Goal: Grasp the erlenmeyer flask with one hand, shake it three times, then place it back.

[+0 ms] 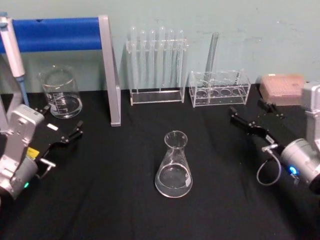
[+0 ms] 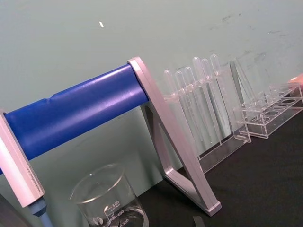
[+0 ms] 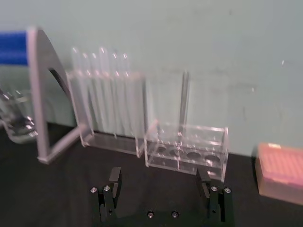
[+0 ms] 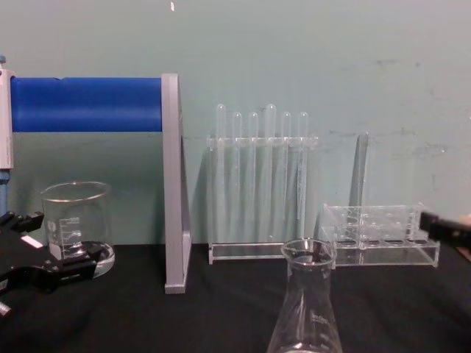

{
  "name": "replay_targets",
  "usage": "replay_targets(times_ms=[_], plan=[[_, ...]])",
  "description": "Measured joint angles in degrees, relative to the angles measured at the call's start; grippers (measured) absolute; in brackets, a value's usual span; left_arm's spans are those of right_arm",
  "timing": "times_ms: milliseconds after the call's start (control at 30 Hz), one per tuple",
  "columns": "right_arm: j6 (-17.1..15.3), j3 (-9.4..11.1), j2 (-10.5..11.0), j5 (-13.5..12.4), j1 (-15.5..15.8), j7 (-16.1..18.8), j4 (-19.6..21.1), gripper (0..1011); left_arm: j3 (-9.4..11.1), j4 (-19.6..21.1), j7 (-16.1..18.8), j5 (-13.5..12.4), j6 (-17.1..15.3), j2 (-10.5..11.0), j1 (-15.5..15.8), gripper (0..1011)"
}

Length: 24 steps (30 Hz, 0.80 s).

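The right black gripper [image 1: 251,116], jaws spread wide and holding nothing, is seen low over the black table [image 1: 110,200] at the right, before the low clear acrylic rack [image 1: 219,89]. The left black gripper [image 1: 70,131], also parted and empty, is held near the straight-sided glass beaker [image 1: 61,93]. Between them, well apart from both, the clear glass conical erlenmeyer flask [image 1: 174,165] stands upright at the table's middle

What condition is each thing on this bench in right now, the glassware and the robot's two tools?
erlenmeyer flask: upright, ungrasped.
beaker: upright on the table.
taller test tube rack: holding six tubes.
low rack: one tall tube in it.
left tool: open, holding nothing.
right tool: open, holding nothing.
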<state>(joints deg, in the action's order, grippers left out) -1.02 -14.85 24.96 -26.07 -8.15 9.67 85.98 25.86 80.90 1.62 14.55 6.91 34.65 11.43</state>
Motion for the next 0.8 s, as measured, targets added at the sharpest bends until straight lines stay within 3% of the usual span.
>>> replay_targets(times_ms=[367, 800], plan=[[-4.2, -1.7, -2.9, 4.0, -2.5, -1.4, -4.7, 1002, 0.0, 0.0, 0.0, 0.0, 0.0, 0.0, 0.0, 1001], [-4.5, -1.6, -3.2, 4.5, -2.5, -1.5, -4.7, 1002, 0.0, 0.0, 0.0, 0.0, 0.0, 0.0, 0.0, 1001]])
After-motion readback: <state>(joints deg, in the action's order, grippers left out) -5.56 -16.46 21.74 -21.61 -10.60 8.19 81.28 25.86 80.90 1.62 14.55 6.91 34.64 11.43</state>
